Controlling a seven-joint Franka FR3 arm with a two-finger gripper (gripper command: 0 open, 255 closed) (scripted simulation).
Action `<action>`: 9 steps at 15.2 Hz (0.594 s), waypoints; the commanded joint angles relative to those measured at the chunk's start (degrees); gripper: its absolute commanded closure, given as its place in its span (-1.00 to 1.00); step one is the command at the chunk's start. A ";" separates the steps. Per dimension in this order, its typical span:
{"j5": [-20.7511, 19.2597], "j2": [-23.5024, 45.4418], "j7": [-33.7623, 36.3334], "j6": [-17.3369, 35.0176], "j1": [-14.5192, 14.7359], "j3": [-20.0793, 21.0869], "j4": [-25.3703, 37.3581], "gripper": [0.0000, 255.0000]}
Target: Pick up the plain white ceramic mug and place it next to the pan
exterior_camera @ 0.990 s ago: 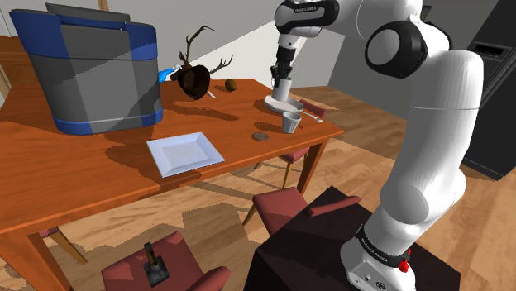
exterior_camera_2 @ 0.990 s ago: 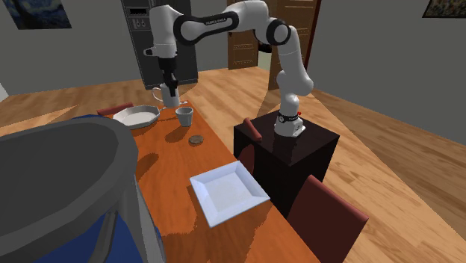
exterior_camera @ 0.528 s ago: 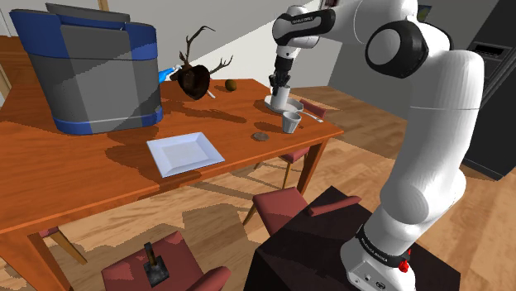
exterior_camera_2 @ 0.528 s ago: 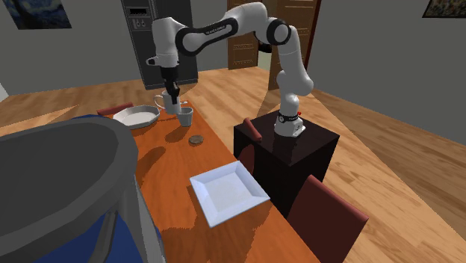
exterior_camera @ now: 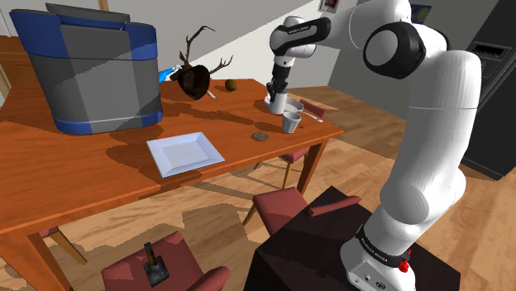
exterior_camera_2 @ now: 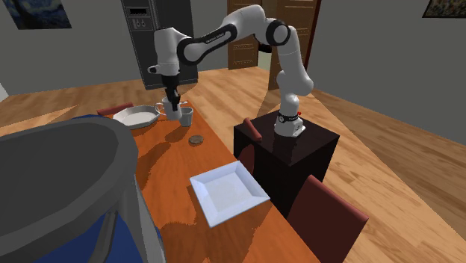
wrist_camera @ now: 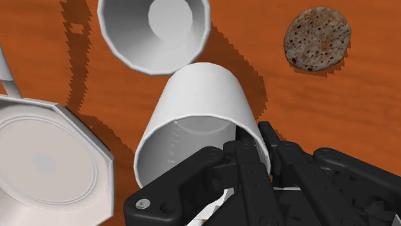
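My black gripper (wrist_camera: pixel 249 146) is shut on the rim of the white mug (wrist_camera: pixel 199 112), one finger inside and one outside its wall. The mug (exterior_camera: pixel 278 103) hangs low over the orange wooden table, between the pale pan (wrist_camera: pixel 45 160) and a second grey-white cup (wrist_camera: pixel 154 29). In the second exterior view the mug (exterior_camera_2: pixel 169 110) is just right of the pan (exterior_camera_2: pixel 135 116) and close to that cup (exterior_camera_2: pixel 184 116). I cannot tell whether the mug's base touches the table. The gripper (exterior_camera: pixel 277 89) points steeply down from above.
A round brown cookie (exterior_camera: pixel 260 136) lies near the cup. A white square plate (exterior_camera: pixel 184 153) sits mid-table, a big grey and blue container (exterior_camera: pixel 95 74) behind it, with an antler mount (exterior_camera: pixel 197 76) beside it. Red chairs (exterior_camera: pixel 285 202) stand along the table edge.
The gripper has come down with the mug, from above the pan's edge to table level beside the pan and the other cup. The grip stayed shut.
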 commanded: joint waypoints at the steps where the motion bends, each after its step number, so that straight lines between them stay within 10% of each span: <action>1: 0.01 0.57 -0.14 1.42 -0.17 -0.12 -1.56 1.00; 9: 0.18 2.38 -0.30 6.79 -0.27 0.08 -5.13 1.00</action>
